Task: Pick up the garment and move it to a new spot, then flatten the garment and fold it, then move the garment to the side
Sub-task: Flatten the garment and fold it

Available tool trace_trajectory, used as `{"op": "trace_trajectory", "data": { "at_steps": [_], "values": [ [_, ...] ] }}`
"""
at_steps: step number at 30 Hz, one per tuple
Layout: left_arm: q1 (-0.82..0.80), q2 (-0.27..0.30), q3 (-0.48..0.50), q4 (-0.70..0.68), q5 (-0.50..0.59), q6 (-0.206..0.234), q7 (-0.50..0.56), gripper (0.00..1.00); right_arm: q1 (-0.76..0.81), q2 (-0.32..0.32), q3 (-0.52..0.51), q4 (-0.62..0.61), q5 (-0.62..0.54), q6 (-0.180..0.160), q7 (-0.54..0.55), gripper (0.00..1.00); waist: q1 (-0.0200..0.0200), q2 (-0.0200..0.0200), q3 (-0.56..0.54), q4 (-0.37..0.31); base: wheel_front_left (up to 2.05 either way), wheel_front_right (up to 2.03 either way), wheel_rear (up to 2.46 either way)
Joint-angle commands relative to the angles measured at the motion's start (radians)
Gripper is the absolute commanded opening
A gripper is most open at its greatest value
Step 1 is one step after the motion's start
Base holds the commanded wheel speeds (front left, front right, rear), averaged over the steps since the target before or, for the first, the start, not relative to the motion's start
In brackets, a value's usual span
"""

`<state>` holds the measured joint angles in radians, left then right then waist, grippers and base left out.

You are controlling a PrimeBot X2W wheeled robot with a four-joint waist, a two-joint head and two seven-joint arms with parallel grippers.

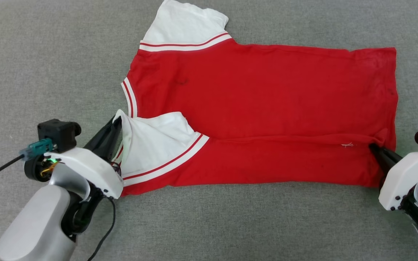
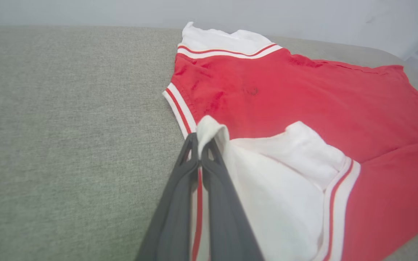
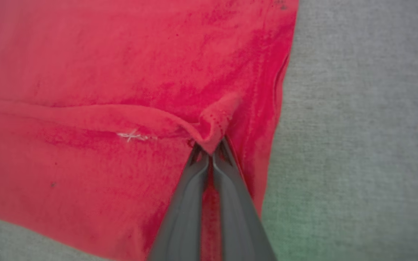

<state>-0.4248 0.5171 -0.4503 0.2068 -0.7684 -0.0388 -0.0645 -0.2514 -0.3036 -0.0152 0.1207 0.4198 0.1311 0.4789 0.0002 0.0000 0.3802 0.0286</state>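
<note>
The shirt lies spread sideways on a grey woven surface, with the collar toward the robot's left and the hem toward its right. Its near long edge is turned over onto the body. The resulting fold line runs from the near sleeve to the hem corner. The left gripper is pressed together on the white sleeve edge, just beside the striped collar. The right gripper pinches a small peak of red cloth at the hem end of the fold.

The step in hand looks like the lengthwise fold, with the near side being laid toward the middle. To do it well, both grippers should travel level and at the same pace, keeping the cloth lightly taut between them so the crease stays straight. The near sleeve stands up in a loose pocket and wants laying flat inside the outline before either gripper lets go. The fingers should then open and draw back low, without dragging the layer along.

The fabric is thin, soft and limp, and it holds shallow creases. The trim is a firmer red-and-white banded strip. Faint dark patches on the red may be a print showing through from beneath, though they are too dim to be sure. A small white stitch sits on the fold. The far sleeve lies flat. The coarse weave below should keep the lower layer from sliding.
</note>
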Motion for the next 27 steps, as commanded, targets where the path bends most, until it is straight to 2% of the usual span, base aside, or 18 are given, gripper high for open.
{"op": "trace_trajectory", "data": {
  "at_steps": [1, 2, 3, 4, 5, 10, 16, 18, 23, 27],
  "values": [
    [-0.021, -0.014, -0.008, 0.022, 0.002, -0.007, 0.004, 0.0, -0.017, 0.001, 0.005, 0.014, -0.01, -0.001, 0.0, 0.0, -0.0002, 0.0, 0.004, 0.002, 0.0, 0.0, 0.0],
    [-0.029, -0.019, -0.015, 0.038, 0.001, -0.012, 0.008, 0.0, -0.019, 0.002, 0.008, 0.024, -0.013, -0.001, 0.003, 0.0, -0.0002, 0.0, 0.004, 0.003, 0.0, 0.0, 0.0],
    [-0.037, -0.022, -0.02, 0.053, 0.005, -0.014, 0.01, 0.13, -0.021, 0.0, 0.011, 0.032, -0.021, -0.001, 0.004, 0.0, -0.0002, 0.0, 0.004, 0.004, 0.0, 0.0, 0.0],
    [-0.044, -0.025, -0.024, 0.07, 0.01, -0.013, 0.013, 0.99, -0.025, -0.002, 0.013, 0.037, -0.031, -0.001, -0.004, 0.32, -0.0002, 0.0, 0.001, 0.004, 0.0, 0.0, 0.0],
    [-0.047, -0.031, -0.031, 0.083, 0.01, -0.015, 0.014, 1.0, -0.029, 0.0, 0.013, 0.043, -0.036, -0.001, -0.01, 1.0, -0.0002, 0.0, -0.003, 0.005, 0.0, 0.0, 0.0],
    [-0.039, -0.043, -0.025, 0.116, 0.012, -0.004, -0.02, 1.0, -0.027, -0.016, 0.046, 0.027, -0.064, -0.001, -0.025, 1.0, -0.0002, 0.0, -0.043, 0.002, 0.0, 0.0, 0.0],
    [0.031, -0.023, -0.011, 0.068, 0.006, 0.055, -0.015, 1.0, 0.02, -0.034, 0.049, -0.03, -0.115, -0.001, 0.019, 1.0, -0.0002, 0.0, -0.104, -0.005, 0.0, 0.0, 0.0],
    [0.069, -0.012, -0.004, 0.032, -0.002, 0.095, 0.008, 1.0, 0.044, -0.018, 0.023, -0.053, -0.134, -0.001, 0.058, 1.0, -0.0002, 0.0, -0.121, -0.007, 0.0, 0.0, 0.0],
    [0.168, 0.008, 0.007, -0.1, -0.01, 0.227, 0.087, 1.0, 0.118, 0.052, -0.059, -0.128, -0.179, -0.001, 0.193, 1.0, -0.0002, 0.0, -0.14, -0.008, 0.0, 0.0, 0.0],
    [0.243, 0.032, 0.005, -0.226, -0.039, 0.305, 0.182, 1.0, 0.165, 0.097, -0.089, -0.211, -0.218, -0.001, 0.258, 1.0, -0.0002, 0.0, -0.136, -0.012, 0.0, 0.0, 0.0]
  ]
}}
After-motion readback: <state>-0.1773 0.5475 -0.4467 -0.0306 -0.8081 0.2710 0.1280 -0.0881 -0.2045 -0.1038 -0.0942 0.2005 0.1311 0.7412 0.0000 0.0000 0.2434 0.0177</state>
